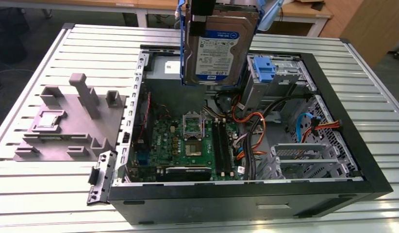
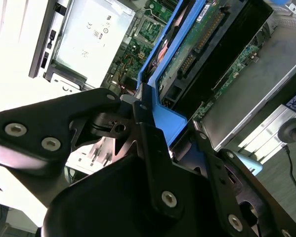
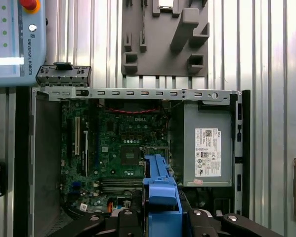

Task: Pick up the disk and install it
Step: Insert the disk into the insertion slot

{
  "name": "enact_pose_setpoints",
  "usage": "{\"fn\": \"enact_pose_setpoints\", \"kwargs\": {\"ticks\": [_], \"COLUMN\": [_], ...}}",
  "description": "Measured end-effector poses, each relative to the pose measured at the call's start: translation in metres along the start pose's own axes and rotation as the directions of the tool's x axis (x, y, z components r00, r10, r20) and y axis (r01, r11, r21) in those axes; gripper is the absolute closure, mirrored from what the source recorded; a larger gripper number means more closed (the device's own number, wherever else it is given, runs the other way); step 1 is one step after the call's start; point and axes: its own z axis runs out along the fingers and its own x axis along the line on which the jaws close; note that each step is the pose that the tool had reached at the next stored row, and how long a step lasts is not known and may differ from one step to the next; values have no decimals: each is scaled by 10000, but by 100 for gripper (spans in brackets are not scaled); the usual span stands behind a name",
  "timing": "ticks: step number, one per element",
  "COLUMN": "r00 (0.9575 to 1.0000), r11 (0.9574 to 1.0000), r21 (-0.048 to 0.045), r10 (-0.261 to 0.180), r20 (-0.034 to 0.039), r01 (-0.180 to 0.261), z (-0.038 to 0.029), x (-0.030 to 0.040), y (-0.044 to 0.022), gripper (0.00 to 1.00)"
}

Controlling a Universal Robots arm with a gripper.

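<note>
The disk (image 1: pixel 220 46) is silver-grey with a white label banded in blue, and its carrier frame (image 3: pixel 161 197) is bright blue. The gripper (image 2: pixel 161 116) closed on that frame is matt black with silver screw heads. In the exterior view the computer case (image 1: pixel 251 206) is black outside and bare grey metal inside. Its motherboard (image 1: pixel 186 141) is green with black slots. Orange cables (image 1: pixel 251 128) and 1 light-blue cable (image 1: pixel 302 124) lie at 3 o'clock of the board. At 9 o'clock of the case, a dull grey-mauve fixture (image 1: pixel 70 121) sits on the table (image 1: pixel 50 199), which is silver with parallel grooves.
</note>
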Motion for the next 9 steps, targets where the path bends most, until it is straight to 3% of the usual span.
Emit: {"fn": "enact_pose_setpoints", "kwargs": {"ticks": [9], "r00": [10000], "r11": [10000], "r21": [0], "r10": [-1], "r20": [0], "r01": [1], "z": [-1], "x": [30], "y": [0], "gripper": [63]}}
